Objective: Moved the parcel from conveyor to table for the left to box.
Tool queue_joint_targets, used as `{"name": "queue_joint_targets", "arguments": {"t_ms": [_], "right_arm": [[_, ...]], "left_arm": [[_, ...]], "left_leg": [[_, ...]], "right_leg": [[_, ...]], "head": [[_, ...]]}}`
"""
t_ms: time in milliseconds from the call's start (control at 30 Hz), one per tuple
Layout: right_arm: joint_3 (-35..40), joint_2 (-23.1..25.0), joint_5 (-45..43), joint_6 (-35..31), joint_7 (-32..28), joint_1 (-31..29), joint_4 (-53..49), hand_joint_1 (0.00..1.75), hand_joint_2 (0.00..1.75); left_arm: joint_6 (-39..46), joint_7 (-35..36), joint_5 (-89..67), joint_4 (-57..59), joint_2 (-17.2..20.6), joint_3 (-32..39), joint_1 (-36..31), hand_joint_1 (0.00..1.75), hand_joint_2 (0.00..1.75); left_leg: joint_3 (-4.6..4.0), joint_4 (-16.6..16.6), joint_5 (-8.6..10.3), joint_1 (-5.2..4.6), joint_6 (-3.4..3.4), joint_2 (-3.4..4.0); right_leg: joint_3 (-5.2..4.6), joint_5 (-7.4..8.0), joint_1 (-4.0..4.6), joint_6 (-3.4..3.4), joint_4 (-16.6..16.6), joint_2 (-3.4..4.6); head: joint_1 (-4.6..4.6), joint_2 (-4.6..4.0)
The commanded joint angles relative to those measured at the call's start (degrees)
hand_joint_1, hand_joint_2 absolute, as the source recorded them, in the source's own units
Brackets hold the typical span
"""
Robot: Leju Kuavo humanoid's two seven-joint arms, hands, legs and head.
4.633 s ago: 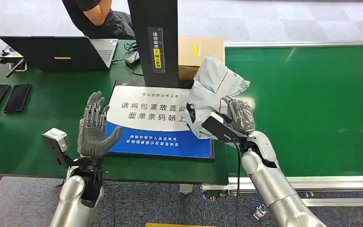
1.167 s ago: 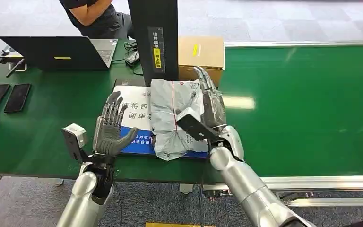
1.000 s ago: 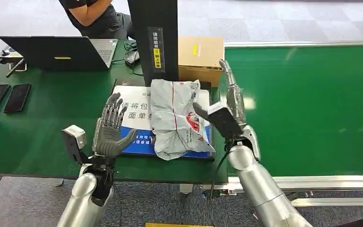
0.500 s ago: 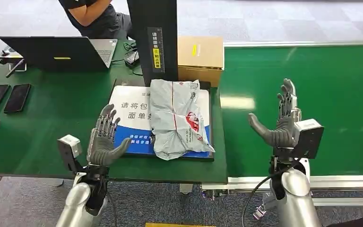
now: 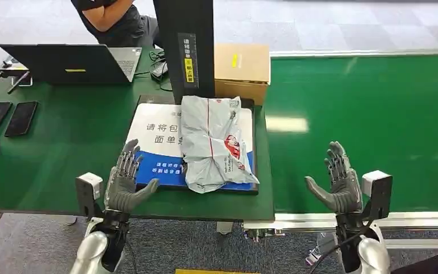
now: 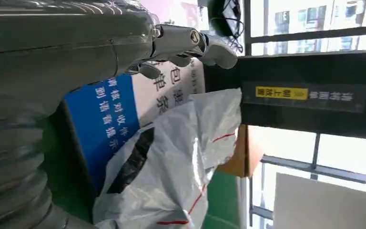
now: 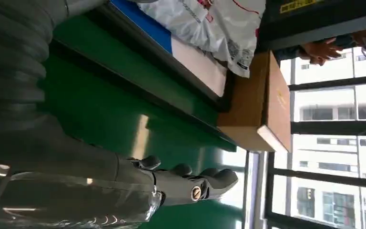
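The parcel (image 5: 214, 142), a crumpled grey plastic mailer with red lines, lies on the blue-and-white scanning mat (image 5: 159, 137) under the black post; it also appears as the parcel (image 6: 171, 167) and the parcel (image 7: 209, 24) in the wrist views. My left hand (image 5: 125, 181) hovers open at the mat's near left corner, fingers spread, apart from the parcel. My right hand (image 5: 337, 184) is open over the near edge of the green conveyor (image 5: 376, 114), well right of the parcel, holding nothing.
A cardboard box (image 5: 241, 68) stands behind the mat beside the black scanner post (image 5: 185, 48). A laptop (image 5: 71, 63) and two phones (image 5: 8, 117) lie on the green table at the left. A person (image 5: 111, 20) sits behind the laptop.
My right hand let go of the parcel on the mat, then drew back right and toward me to the conveyor's near edge. My left hand sank slightly toward the table's front.
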Motion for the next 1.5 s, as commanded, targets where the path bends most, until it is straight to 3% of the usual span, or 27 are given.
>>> {"name": "queue_joint_targets", "arguments": {"t_ms": [33, 233, 1000, 1100, 1500], "right_arm": [[-3.7, 3.8, 1.9, 2.1, 0.1, 1.2, 0.9, 0.00, 1.75], [-4.7, 4.2, 5.1, 2.5, 0.9, 3.2, -1.3, 0.00, 1.75], [-5.4, 5.5, 7.0, 3.4, 1.2, 2.5, -1.8, 0.00, 1.75], [-6.2, 5.8, 6.7, 3.2, 1.3, 2.9, -2.8, 0.00, 1.75], [-8.4, 6.9, 5.0, 2.4, 2.5, 1.8, -3.7, 0.00, 1.75]], "left_arm": [[-2.0, 0.6, -1.6, 0.4, -0.7, 2.6, -0.2, 0.00, 1.75], [-2.4, -0.5, -4.9, -0.7, -0.9, -0.4, -0.9, 0.00, 1.75], [-3.2, 0.5, -5.9, -5.2, -1.5, -0.7, 0.8, 0.00, 1.75], [2.6, 1.1, -14.1, -4.3, -1.7, -3.1, -0.3, 0.00, 1.75], [0.5, 2.6, -13.6, 3.4, -2.0, -7.1, -5.8, 0.00, 1.75]], "left_leg": [[0.10, 0.0, 0.00, 0.04, -0.04, -0.04], [0.23, -0.1, 0.03, 0.04, -0.04, -0.19], [0.19, -0.1, -0.01, 0.02, -0.03, -0.01], [0.17, -0.1, 0.02, 0.02, -0.03, -0.11], [0.20, -0.1, 0.07, 0.00, -0.03, -0.21]], "right_leg": [[0.11, -0.01, 0.03, -0.04, -0.1, 0.04], [0.26, -0.02, 0.02, -0.07, -0.1, -0.02], [0.18, -0.02, 0.00, -0.05, -0.1, 0.11], [0.19, -0.02, 0.00, -0.06, -0.1, 0.01], [0.22, -0.01, -0.03, -0.05, -0.1, -0.08]], "head": [[0.02, 0.00], [0.02, 0.00], [0.00, 0.00], [0.02, 0.00], [0.02, 0.00]]}}
